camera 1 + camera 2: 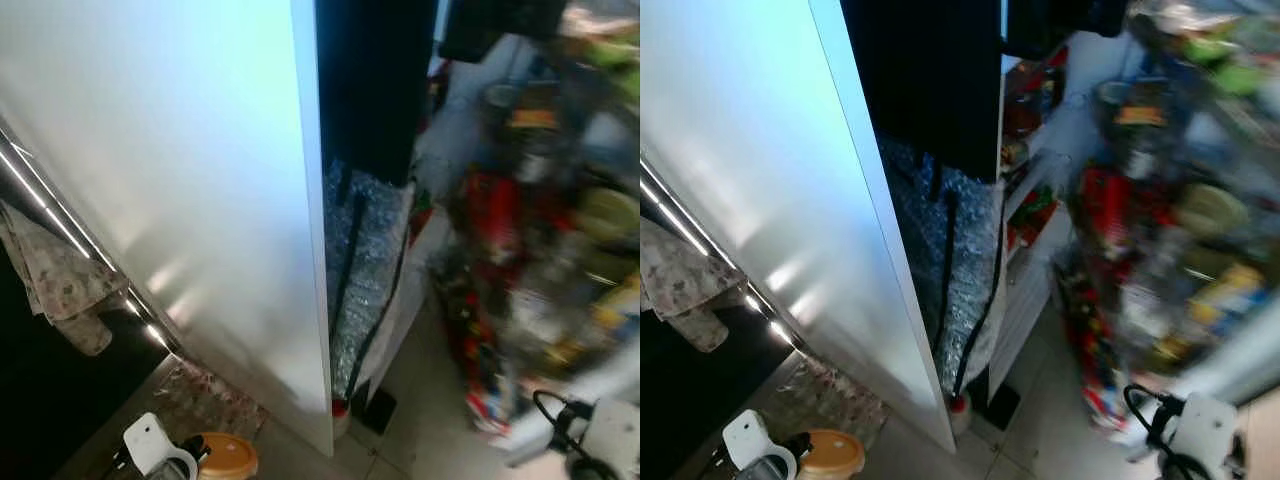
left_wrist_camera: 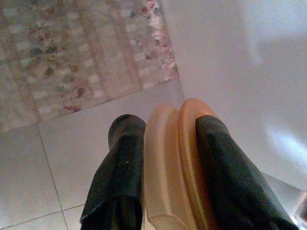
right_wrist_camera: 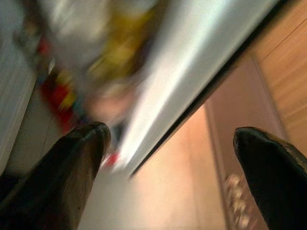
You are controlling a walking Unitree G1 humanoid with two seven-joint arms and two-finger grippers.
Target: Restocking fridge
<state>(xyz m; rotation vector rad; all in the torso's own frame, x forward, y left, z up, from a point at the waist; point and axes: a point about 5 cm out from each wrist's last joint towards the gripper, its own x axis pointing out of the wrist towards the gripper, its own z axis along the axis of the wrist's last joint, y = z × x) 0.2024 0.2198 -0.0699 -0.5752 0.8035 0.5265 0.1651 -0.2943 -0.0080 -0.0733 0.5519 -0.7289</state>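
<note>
Fridge door [image 1: 200, 200] takes the view from 9 to 12 o'clock, white, seen mostly face-on. Open door shelves [image 1: 1160, 250] at 3 o'clock are packed and blurred, contents unreadable. Rug [image 2: 72, 52] on the tiled floor at 7 o'clock. Left gripper [image 2: 165, 167] at 7 o'clock, clenched on an orange lid-like container [image 2: 180, 163]. Right gripper [image 3: 172, 177] spread wide, holding nothing, near the door's edge. Judgement: container in hand, not yet shelved; placing is left.
</note>
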